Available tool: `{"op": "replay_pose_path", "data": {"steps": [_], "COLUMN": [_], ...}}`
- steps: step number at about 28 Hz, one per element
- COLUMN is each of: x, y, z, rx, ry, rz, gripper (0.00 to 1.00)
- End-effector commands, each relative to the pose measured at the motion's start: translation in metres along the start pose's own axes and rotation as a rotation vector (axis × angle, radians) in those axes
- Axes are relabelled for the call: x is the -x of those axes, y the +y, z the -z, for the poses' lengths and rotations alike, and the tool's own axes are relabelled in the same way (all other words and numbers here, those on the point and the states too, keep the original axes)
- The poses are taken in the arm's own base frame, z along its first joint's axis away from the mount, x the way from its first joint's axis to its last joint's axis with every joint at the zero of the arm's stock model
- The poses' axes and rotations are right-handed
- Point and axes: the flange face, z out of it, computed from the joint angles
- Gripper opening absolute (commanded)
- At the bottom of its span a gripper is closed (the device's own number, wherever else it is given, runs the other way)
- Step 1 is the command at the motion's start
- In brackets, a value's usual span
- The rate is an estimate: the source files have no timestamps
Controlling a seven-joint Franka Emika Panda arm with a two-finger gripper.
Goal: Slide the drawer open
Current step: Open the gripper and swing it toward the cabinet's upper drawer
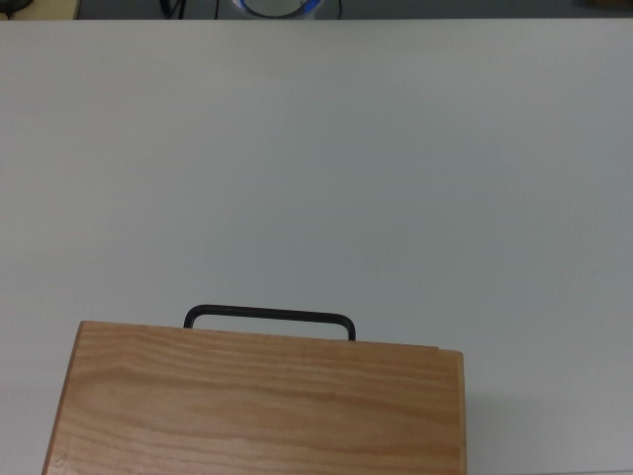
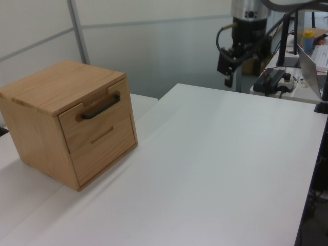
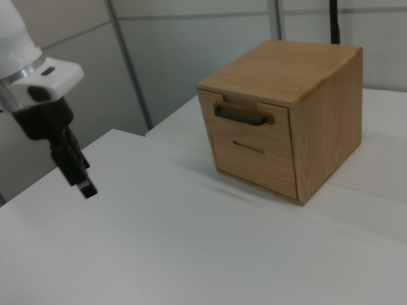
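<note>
Approach step: the drawer is sitting fully shut, the arm hanging far off.

The light pine drawer [image 2: 97, 117] with its thin black bar handle [image 2: 101, 107] is sitting at the left view's middle left, flush in the wooden cabinet [image 3: 299, 114]. The black two-finger gripper [image 2: 228, 77] is hovering at the left view's upper right, holding nothing; it is fully open. Next it likely needs to cross the white table [image 1: 396, 178] to the handle.

No text, label, brand mark or number can be read on anything in these views. The wooden cabinet [image 2: 66, 128] shows only bare grain on its top and fronts. A laptop [image 2: 311, 61] at the left view's right edge may carry markings, but nothing there is legible.
</note>
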Motion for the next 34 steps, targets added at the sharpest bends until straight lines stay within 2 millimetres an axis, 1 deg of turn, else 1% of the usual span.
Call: {"op": "replay_pose_path", "data": {"steps": [1, 5, 9, 10, 14, 15, 16, 19, 20, 23, 24, 25, 29, 30, 34], "x": [0.028, 0.041, 0.041, 0.036, 0.021, 0.013, 0.01, -0.002, -0.008, -0.018, -0.022, -0.032, -0.054, -0.065, -0.085], "y": [0.002, 0.0, -0.01, -0.013, -0.021, -0.027, -0.029, -0.035, -0.039, -0.048, -0.051, -0.056, -0.067, -0.071, -0.081], "z": [-0.016, -0.027, -0.029, -0.03, -0.035, -0.038, -0.039, -0.042, -0.043, -0.046, -0.048, -0.055, -0.07, -0.076, -0.087], "rx": [-0.027, -0.037, -0.048, -0.059, -0.094, -0.114, -0.125, -0.153, -0.175, -0.215, -0.225, -0.245, -0.288, -0.32, -0.387], "ry": [-0.02, -0.044, -0.035, -0.021, 0.015, 0.03, 0.037, 0.052, 0.066, 0.091, 0.095, 0.1, 0.109, 0.122, 0.147], "rz": [-0.079, -0.132, -0.204, -0.263, -0.403, -0.483, -0.522, -0.615, -0.661, -0.732, -0.756, -0.798, -0.871, -0.905, -0.961], "gripper": [1.0, 1.0, 1.0, 1.0, 1.0, 1.0, 1.0, 1.0, 1.0, 1.0, 1.0, 1.0, 1.0, 1.0, 1.0]}}
